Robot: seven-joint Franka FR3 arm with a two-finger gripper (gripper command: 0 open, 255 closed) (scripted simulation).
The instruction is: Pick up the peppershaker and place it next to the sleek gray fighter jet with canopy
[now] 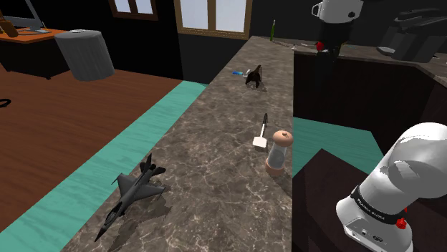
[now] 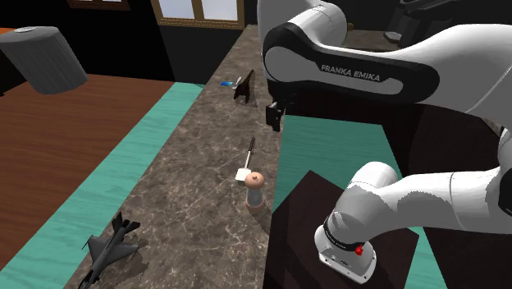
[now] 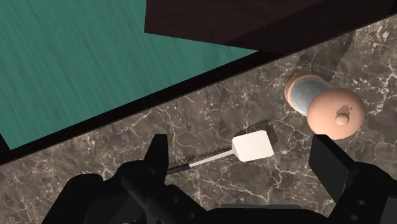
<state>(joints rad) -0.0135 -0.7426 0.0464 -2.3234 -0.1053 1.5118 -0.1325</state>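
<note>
"FRANKA EMIKA" reads in white on a black part of the arm (image 2: pixel 361 74); the lettering on the ring near the base is too small to read. The arm rises from the stand (image 1: pixel 322 193), arches over and hangs the gripper (image 3: pixel 242 153) above the marbled counter (image 1: pixel 208 165), jaws released, 2 fingers apart, grasping nothing. Nearest lies the gray fighter jet (image 1: pixel 132 192). Well beyond it the pepper shaker (image 1: pixel 278 152) stands upright by the counter's edge, just beside the white-bladed spatula (image 1: pixel 262 132) below the gripper.

A white-bladed spatula (image 1: pixel 262 133) lies on the marbled table (image 1: pixel 215 175); well beyond it sits a dark figure (image 1: pixel 253 76), a blue item (image 1: pixel 236 71) beside it. Far from the spatula stands a grey bin (image 1: pixel 84 54).
</note>
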